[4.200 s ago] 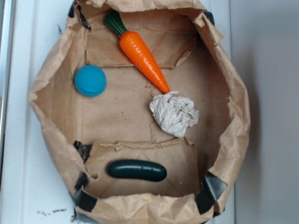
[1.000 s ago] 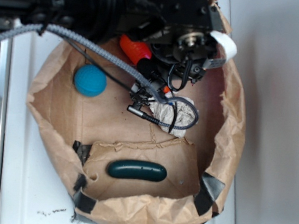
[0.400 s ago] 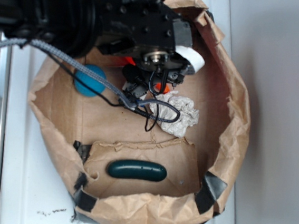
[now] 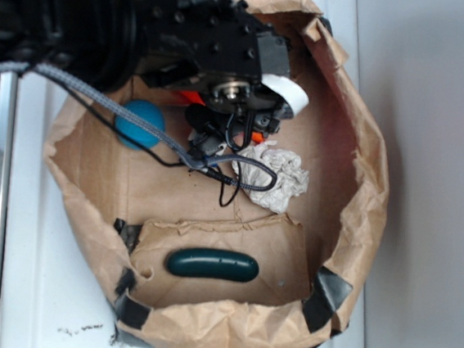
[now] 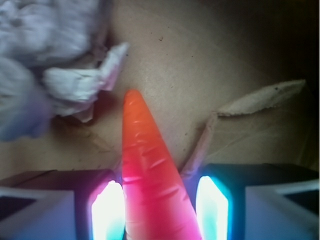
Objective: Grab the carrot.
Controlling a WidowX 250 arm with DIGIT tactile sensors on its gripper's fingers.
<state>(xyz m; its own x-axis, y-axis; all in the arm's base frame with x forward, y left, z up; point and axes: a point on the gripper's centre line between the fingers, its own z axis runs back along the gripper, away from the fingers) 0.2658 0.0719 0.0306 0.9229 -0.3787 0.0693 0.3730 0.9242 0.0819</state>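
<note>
The orange carrot (image 5: 150, 170) lies on the brown paper, its tip pointing away toward the crumpled white paper (image 5: 45, 75). In the wrist view my gripper (image 5: 159, 210) straddles the carrot's thick part. One lit finger (image 5: 107, 210) is close against its left side and the other finger (image 5: 212, 207) is against its right side. The jaws are closed on the carrot. In the exterior view the black arm covers the carrot (image 4: 192, 98), leaving only slivers of orange showing. The gripper itself is hidden under the wrist there.
All this sits inside a rolled-down brown paper bag (image 4: 370, 195) on a white surface. A blue ball (image 4: 134, 123) lies left of the arm. The crumpled paper (image 4: 277, 174) is just beyond the carrot's tip. A dark green cucumber toy (image 4: 212, 264) lies near the front.
The arm has come in over the bag and covered the carrot. Over the last second it shifted left and a little toward the ball, hiding more of the carrot.
</note>
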